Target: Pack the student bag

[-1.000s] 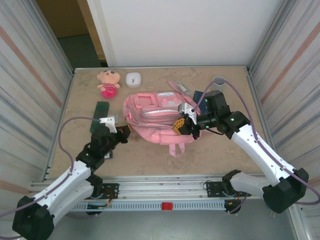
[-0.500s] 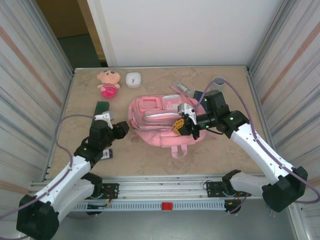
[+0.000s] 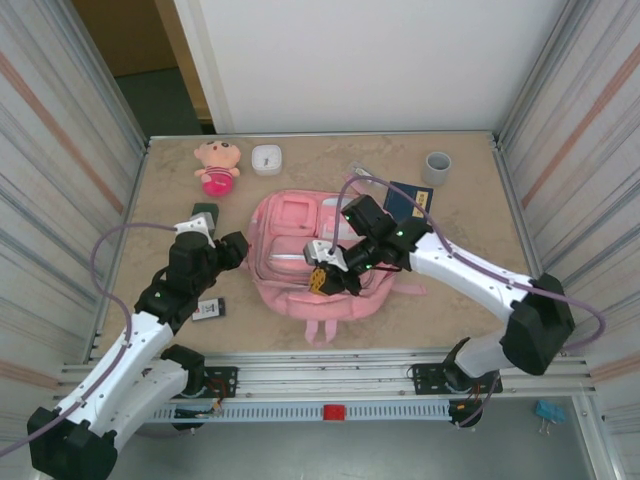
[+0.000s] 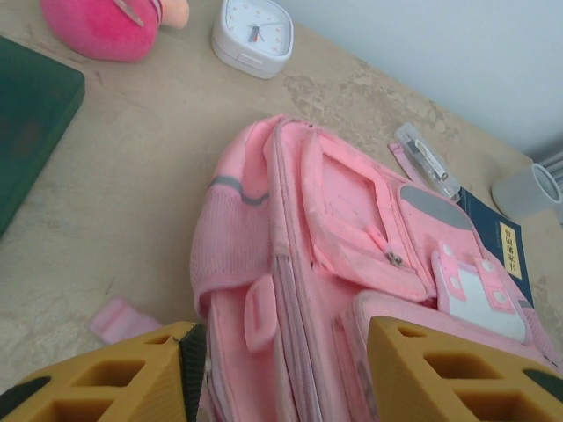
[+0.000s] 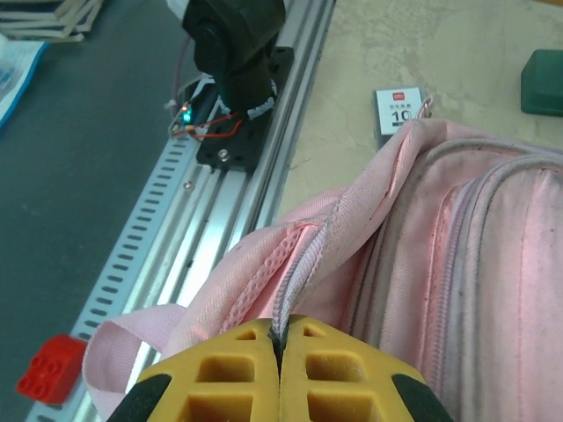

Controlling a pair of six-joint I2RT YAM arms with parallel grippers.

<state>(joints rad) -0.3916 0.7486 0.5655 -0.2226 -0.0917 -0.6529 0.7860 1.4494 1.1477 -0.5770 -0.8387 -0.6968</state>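
Student bag [image 3: 300, 250] lies flat mid-surface, front pockets up, strap ends trailing off its near edge. Everything else sits around it: plush doll [image 3: 216, 165] and white clock [image 3: 266, 158] beyond its far-left corner, dark book [image 3: 408, 198] touching its far-right corner.

Right gripper [image 3: 325, 280] is over the bag's near edge. In the wrist view its jaws [image 5: 280, 338] are fully closed, pinching a thin strip of the bag's edge there; probably zip trim or a pull, too fine to call.

Left gripper [image 3: 235, 250] sits just off the bag's left side, jaws [image 4: 281, 369] about half open, nothing held, bag straight ahead.

The bag's long axis seems to run left-to-right, slightly slanted. The right arm is nearer and already on the fabric, so opening likely turns on it pulling along that edge while the left braces.
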